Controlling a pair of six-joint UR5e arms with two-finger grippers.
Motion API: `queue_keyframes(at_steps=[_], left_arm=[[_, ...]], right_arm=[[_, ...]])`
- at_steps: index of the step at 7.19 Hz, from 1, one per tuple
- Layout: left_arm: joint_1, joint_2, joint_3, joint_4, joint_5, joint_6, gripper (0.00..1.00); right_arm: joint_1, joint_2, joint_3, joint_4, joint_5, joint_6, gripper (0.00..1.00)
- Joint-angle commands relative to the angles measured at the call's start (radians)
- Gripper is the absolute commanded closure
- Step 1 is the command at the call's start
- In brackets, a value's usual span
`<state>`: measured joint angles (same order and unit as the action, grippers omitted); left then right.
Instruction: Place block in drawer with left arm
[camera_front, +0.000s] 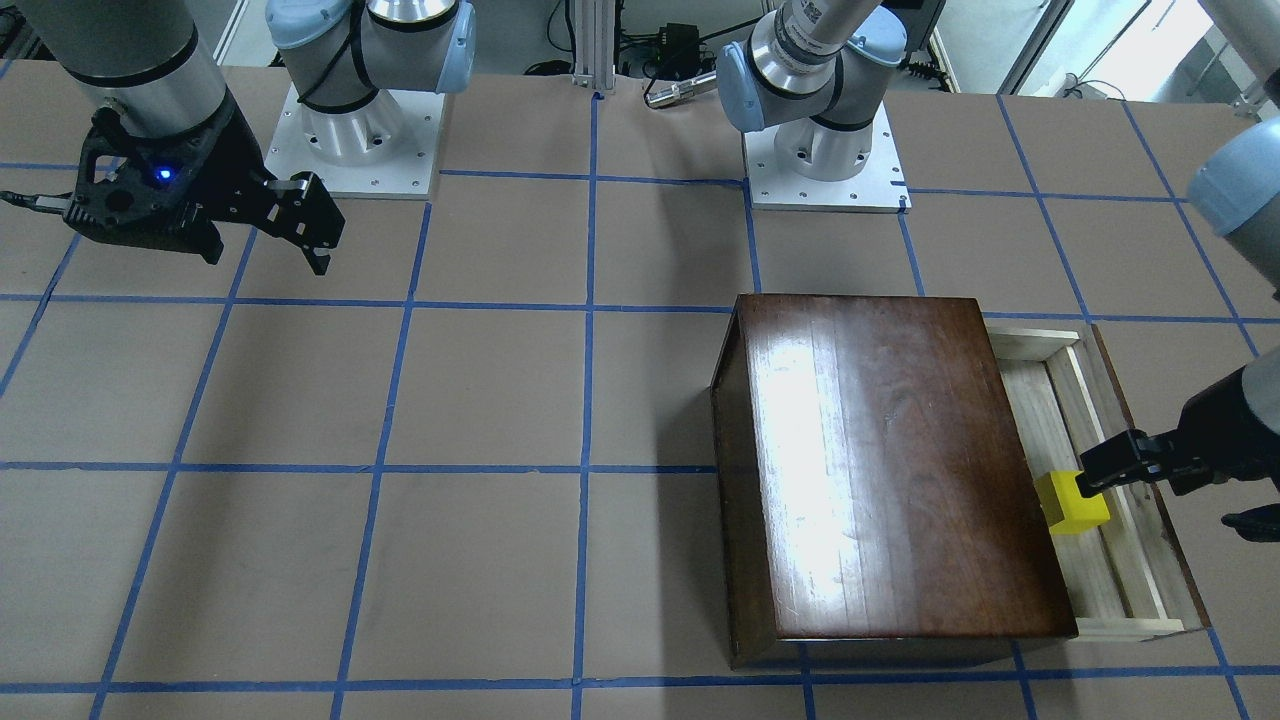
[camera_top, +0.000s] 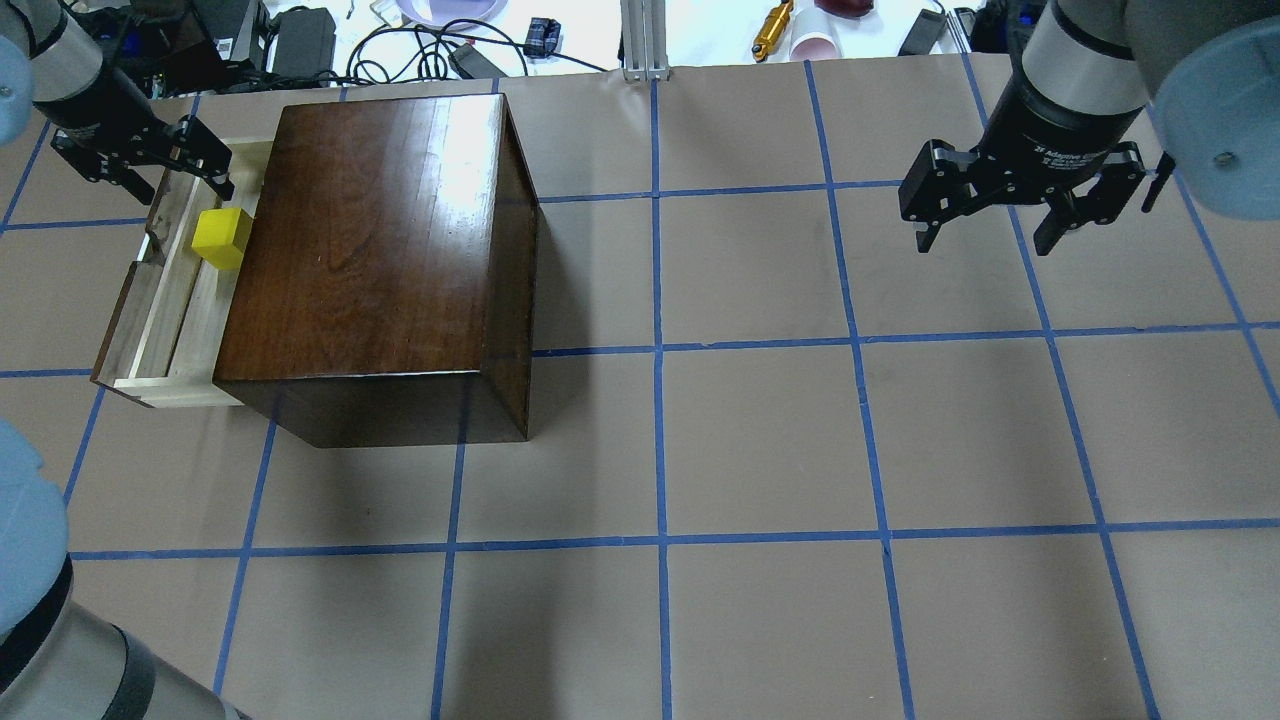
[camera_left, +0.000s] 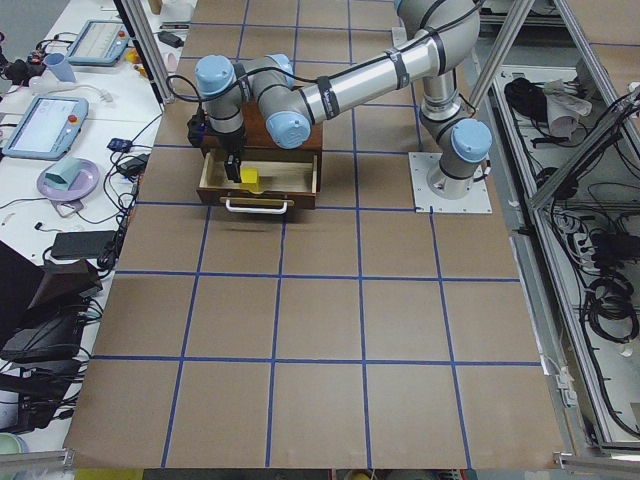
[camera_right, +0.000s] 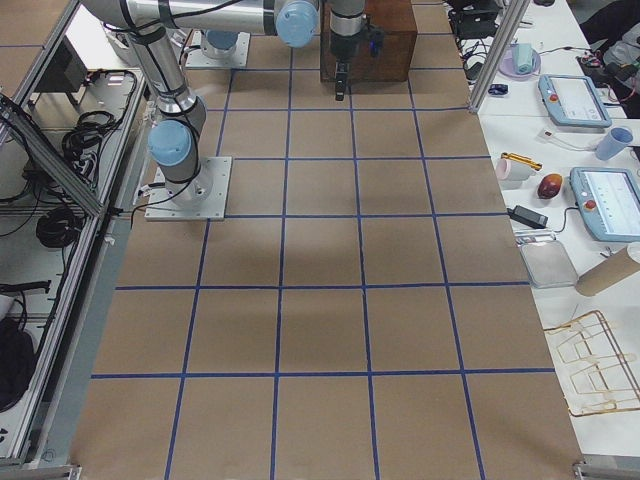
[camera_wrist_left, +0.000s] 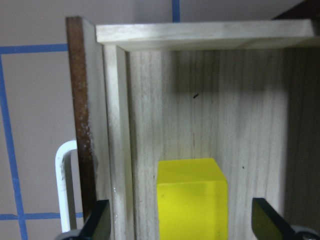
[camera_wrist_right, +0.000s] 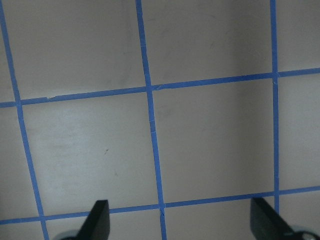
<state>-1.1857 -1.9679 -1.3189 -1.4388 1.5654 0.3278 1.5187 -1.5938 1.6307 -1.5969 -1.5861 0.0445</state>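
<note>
Though poised low over the drawer (camera_top: 150, 310), grips nothing with the left gripper (camera_wrist_left: 182, 222), with fingers (camera_wrist_left: 100, 222) spread wide and well clear of the block (camera_wrist_left: 192, 195) between them. Finds that block resting on the drawer's pale floor, just beside the dark wooden box (camera_top: 370, 240). Places box and pulled-out drawer near the surface's (camera_top: 760, 430) far edge, left of its middle. Shows the right gripper (camera_top: 985, 245) likewise unclenched above bare blue-taped surface near the same edge's right end. Adds a white handle (camera_wrist_left: 65, 185) on the drawer front and cables (camera_top: 400, 45) beyond the far edge.
</note>
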Motion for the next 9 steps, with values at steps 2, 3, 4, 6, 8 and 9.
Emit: queue_keyframes(at_steps=[2, 3, 4, 6, 8, 9], left_arm=[[-0.072, 0.079, 0.063, -0.169, 0.001, -0.180, 0.00], [-0.128, 0.090, 0.064, -0.163, 0.027, -0.185, 0.00], [-0.190, 0.089, 0.061, -0.161, 0.041, -0.197, 0.00], [-0.313, 0.122, 0.018, -0.167, 0.044, -0.278, 0.00], [-0.374, 0.184, -0.072, -0.158, 0.036, -0.315, 0.00], [-0.385, 0.210, -0.115, -0.143, 0.030, -0.299, 0.00]], right_arm=[[0.000, 0.000, 0.000, 0.000, 0.000, 0.000, 0.00], [0.000, 0.000, 0.001, 0.000, 0.000, 0.000, 0.00], [0.000, 0.000, 0.001, 0.000, 0.000, 0.000, 0.00], [0.000, 0.000, 0.000, 0.000, 0.002, 0.000, 0.00], [-0.002, 0.000, 0.000, 0.000, 0.002, 0.000, 0.00], [0.000, 0.000, 0.000, 0.000, 0.002, 0.000, 0.00]])
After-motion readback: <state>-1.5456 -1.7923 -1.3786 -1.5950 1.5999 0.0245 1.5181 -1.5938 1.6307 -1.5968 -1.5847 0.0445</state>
